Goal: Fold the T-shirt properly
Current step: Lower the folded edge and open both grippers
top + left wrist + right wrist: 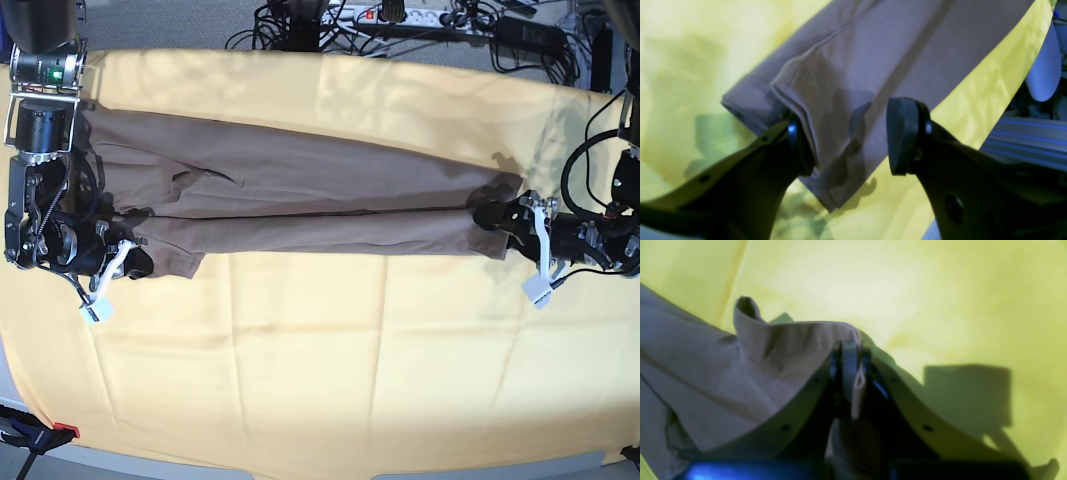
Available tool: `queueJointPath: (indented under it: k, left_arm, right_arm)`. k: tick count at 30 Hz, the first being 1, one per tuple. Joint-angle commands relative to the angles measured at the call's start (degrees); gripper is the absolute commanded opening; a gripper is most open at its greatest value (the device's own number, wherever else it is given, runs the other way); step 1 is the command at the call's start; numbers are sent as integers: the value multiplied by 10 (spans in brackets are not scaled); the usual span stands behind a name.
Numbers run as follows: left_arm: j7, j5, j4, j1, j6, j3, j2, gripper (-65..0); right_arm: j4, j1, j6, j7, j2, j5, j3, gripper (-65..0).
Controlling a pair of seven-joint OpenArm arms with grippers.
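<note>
1. Base view: the T-shirt (300, 195), plain taupe, lies as a long folded band across the yellow cloth (330, 370) near the table's far edge.
2. The right hand (850, 360) is pinched tight on a shirt corner; the left hand (846, 136) stands wide, astride the other end's hem.
3. Soft, light and limp, it probably sags between grips; hold the layered hem corners.

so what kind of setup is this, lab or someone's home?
Most likely a robotics lab bench. Two robot arms work over a table draped in a yellow cloth, a power strip and tangled cables sit on the floor behind it, and a clamp grips the near table corner.
</note>
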Motion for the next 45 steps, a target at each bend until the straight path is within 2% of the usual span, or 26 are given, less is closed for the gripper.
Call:
queueJointPath:
  k: [1, 9, 16, 24, 28, 34, 40, 41, 44, 45]
  left_arm:
    - [-10, -11, 7, -14, -3, -7, -11, -307]
    - [-10, -11, 6, -14, -3, -7, -11, -307]
    - [-10, -11, 6, -15, -3, -7, -11, -307]
    - [-10, -11, 6, -15, -3, -7, -11, -307]
    - [-10, -11, 6, -15, -3, -13, -11, -307]
    - [-10, -11, 6, -16, -3, -73, -11, -307]
    - [-10, -11, 6, -16, -3, -170, -12, -307]
    - [-10, -11, 6, -16, -3, -184, -12, -307]
    - [-10, -11, 6, -16, -3, -222, -12, -307]
    - [-10, -11, 6, -16, -3, -231, -13, -307]
  right_arm:
    - [19, 15, 1, 8, 10, 16, 3, -650]
    - [124, -26, 1, -41, 13, 71, 3, -650]
    - [253, -112, 1, -67, 19, 74, 3, -650]
    - [352, -199, 1, -72, 81, 74, 3, -650]
    - [374, -227, 1, -98, 104, 75, 3, -650]
    - [375, -249, 1, -146, 108, 90, 3, -650]
    - [375, -249, 1, -150, 109, 43, 3, -650]
    - [375, -249, 1, -158, 112, 40, 3, -622]
    - [375, -252, 1, -181, 130, 67, 3, -392]
    - [375, -251, 1, -192, 137, 85, 3, -337]
